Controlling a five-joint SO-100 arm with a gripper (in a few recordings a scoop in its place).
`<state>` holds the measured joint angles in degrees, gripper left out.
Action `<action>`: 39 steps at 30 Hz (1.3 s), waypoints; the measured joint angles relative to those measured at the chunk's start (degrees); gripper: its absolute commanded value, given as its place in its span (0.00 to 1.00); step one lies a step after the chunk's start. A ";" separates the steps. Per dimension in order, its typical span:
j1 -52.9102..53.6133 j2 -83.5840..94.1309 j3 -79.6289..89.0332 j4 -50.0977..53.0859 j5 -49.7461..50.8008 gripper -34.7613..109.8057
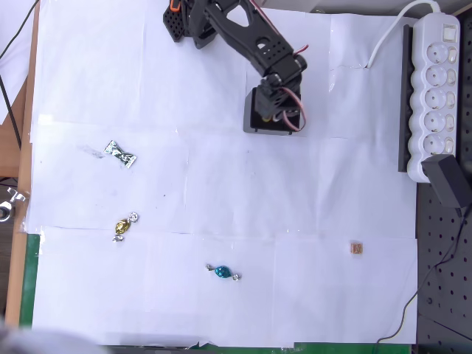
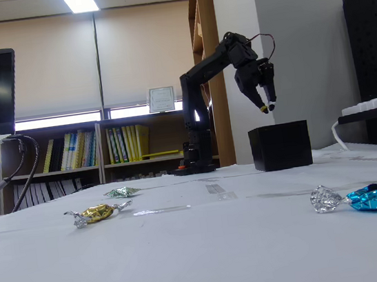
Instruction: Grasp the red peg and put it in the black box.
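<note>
The arm (image 2: 198,84) reached out from its base at the far end of the surface (image 1: 221,184), and in the fixed view its pincer (image 2: 267,107) hung pointing downward above the black box (image 2: 280,146), clear of its top edge. From overhead the pincer (image 1: 284,114) lay over the box (image 1: 251,122), hiding most of its inside. The fingertips sat very near each other with a small pale speck at their ends; whether they were pressed together or pinching anything, I could not tell. The red peg could not be made out, neither on the white paper nor at the fingertips, and the box's inside was too hidden to check.

A silver candy (image 1: 119,154) lay toward the left side of the overhead view, a gold candy (image 1: 123,226) nearer the front edge below it, and a blue candy (image 1: 223,273) farther right and nearer still. A tan cube (image 1: 357,249) rested well apart on the right. A white power strip (image 1: 435,88) ran along the right edge, beside the pegboard (image 1: 446,280).
</note>
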<state>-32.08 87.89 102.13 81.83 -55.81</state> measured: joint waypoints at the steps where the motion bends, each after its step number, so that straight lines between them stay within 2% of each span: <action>1: 1.05 -0.53 0.00 0.00 -0.79 0.24; 8: 11.51 -1.85 -1.32 -3.08 -8.00 0.24; 22: 30.15 -11.78 -18.28 -11.95 -19.42 0.24; 39: 31.73 -40.08 -56.51 -20.04 -25.58 0.24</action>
<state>-0.35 47.81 45.62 61.79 -81.39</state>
